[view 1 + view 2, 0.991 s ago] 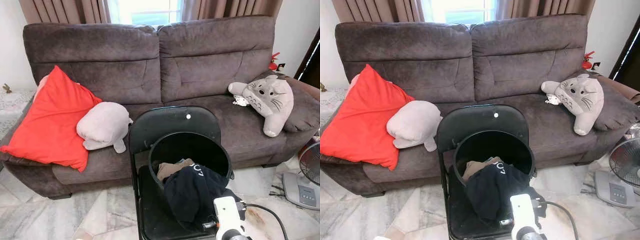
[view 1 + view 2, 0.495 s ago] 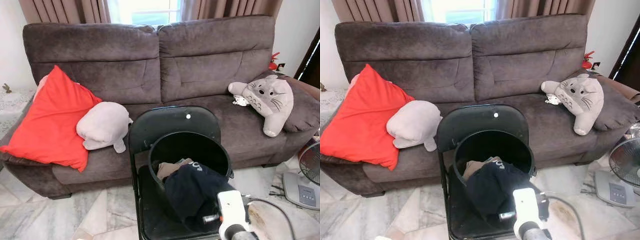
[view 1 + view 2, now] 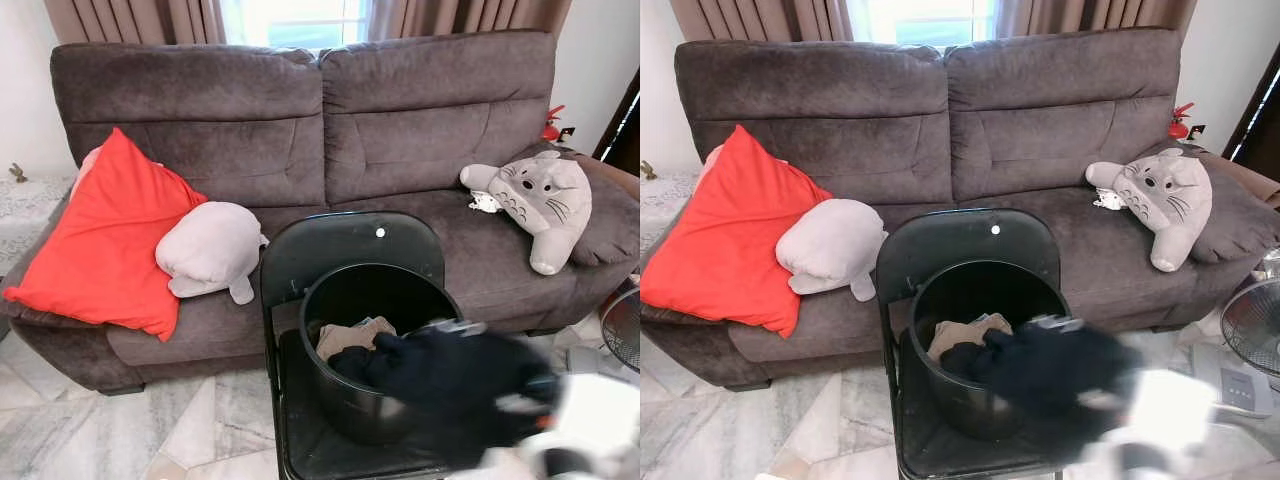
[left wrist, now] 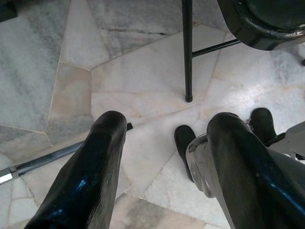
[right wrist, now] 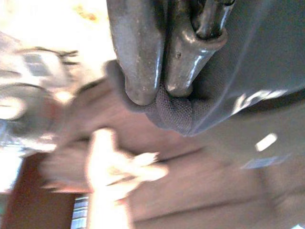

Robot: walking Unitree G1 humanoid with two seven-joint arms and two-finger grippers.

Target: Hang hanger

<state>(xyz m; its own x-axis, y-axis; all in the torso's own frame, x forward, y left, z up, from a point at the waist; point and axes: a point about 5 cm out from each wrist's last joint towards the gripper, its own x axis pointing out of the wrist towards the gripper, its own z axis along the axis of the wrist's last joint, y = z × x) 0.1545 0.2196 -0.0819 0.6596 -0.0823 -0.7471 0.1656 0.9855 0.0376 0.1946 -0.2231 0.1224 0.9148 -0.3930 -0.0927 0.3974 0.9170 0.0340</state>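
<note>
A black garment (image 3: pixel 450 375) stretches in a motion blur from the black bucket (image 3: pixel 330 290) toward the right. My right gripper (image 5: pixel 159 93) is shut on a fold of that dark fabric, and its white wrist (image 3: pixel 590 420) is a blur at the lower right. A tan garment (image 3: pixel 345 335) lies inside the bucket, which stands on a black folding chair (image 3: pixel 340 245). My left gripper (image 4: pixel 167 124) hangs low over the marble floor (image 4: pixel 143 71), open with nothing between its fingers.
Behind the chair is a brown sofa (image 3: pixel 300 110) with a red cushion (image 3: pixel 100 240), a grey plush (image 3: pixel 210 250) and a grey cat-like plush (image 3: pixel 545 200). A fan (image 3: pixel 1255 325) stands at the right edge. A chair leg (image 4: pixel 188 52) is near my left gripper.
My right arm has swung quickly to the right and dragged the black garment partly out of the bucket. The tan garment has stayed in place.
</note>
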